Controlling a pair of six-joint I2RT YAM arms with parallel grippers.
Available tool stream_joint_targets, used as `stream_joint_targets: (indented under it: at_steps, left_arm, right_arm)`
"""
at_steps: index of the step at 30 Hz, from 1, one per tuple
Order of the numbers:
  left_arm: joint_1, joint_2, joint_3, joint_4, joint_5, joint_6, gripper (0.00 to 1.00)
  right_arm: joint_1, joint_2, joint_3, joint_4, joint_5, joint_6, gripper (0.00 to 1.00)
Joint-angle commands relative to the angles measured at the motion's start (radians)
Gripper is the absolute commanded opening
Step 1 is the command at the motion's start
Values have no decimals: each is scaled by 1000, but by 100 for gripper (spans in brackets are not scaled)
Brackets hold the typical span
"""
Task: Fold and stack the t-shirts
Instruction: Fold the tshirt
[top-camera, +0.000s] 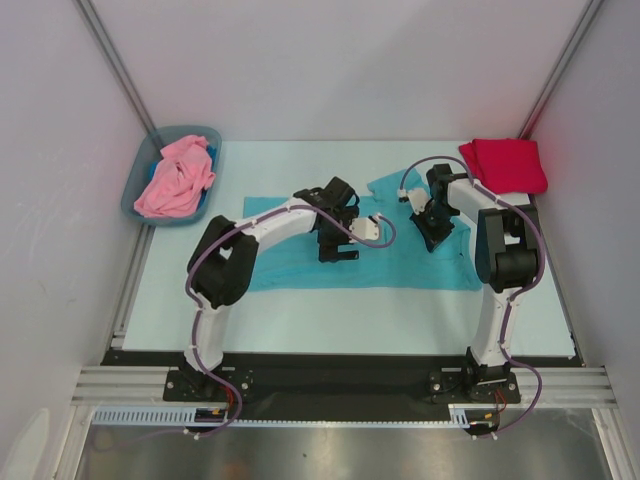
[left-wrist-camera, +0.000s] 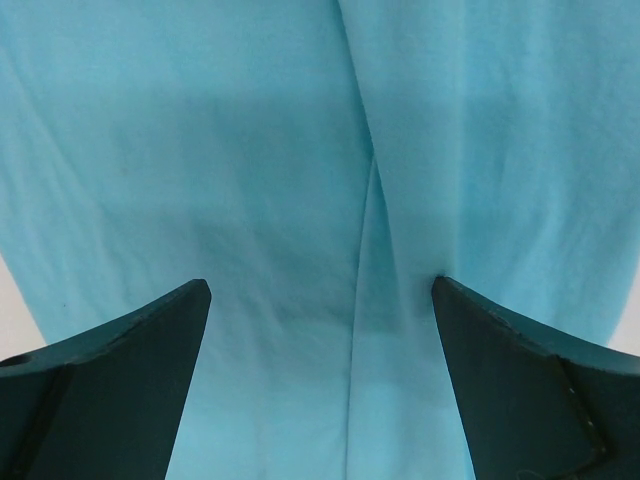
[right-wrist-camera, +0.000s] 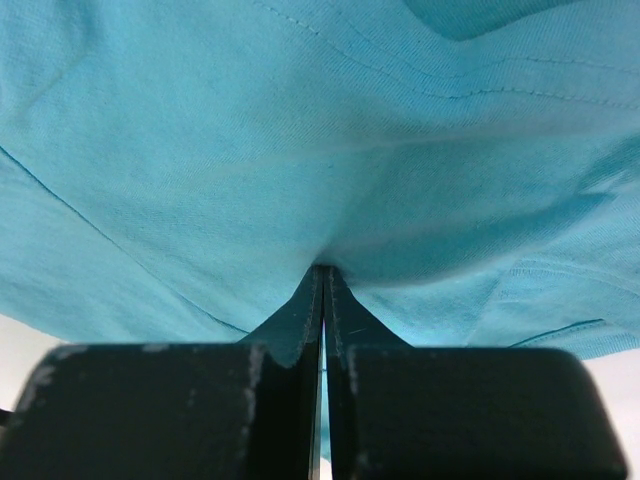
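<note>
A teal t-shirt (top-camera: 400, 265) lies spread flat across the middle of the table. My left gripper (top-camera: 338, 245) hovers low over its centre, jaws wide open and holding nothing; in the left wrist view the cloth (left-wrist-camera: 200, 150) shows a long crease running between the fingertips (left-wrist-camera: 195, 300). My right gripper (top-camera: 432, 232) is shut on the shirt's upper right part, and in the right wrist view the fabric (right-wrist-camera: 200, 150) puckers into the shut tips (right-wrist-camera: 323, 270). A crimson t-shirt (top-camera: 505, 163) lies folded at the back right. A pink t-shirt (top-camera: 178, 180) is crumpled in the bin.
The grey-blue plastic bin (top-camera: 137, 190) stands at the back left corner, partly off the mat. White walls close in the table on three sides. Bare pale mat shows in front of the teal shirt.
</note>
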Motion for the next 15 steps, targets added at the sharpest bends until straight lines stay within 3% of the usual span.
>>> stream_joint_targets:
  at_steps: [1, 15]
  left_arm:
    - [-11, -1, -46, 120, -58, -26, 100]
    - [-8, -9, 1, 138, -106, -67, 100]
  right_arm:
    - [23, 1, -17, 27, -42, -8, 0]
    - [31, 4, -26, 34, -59, -6, 0]
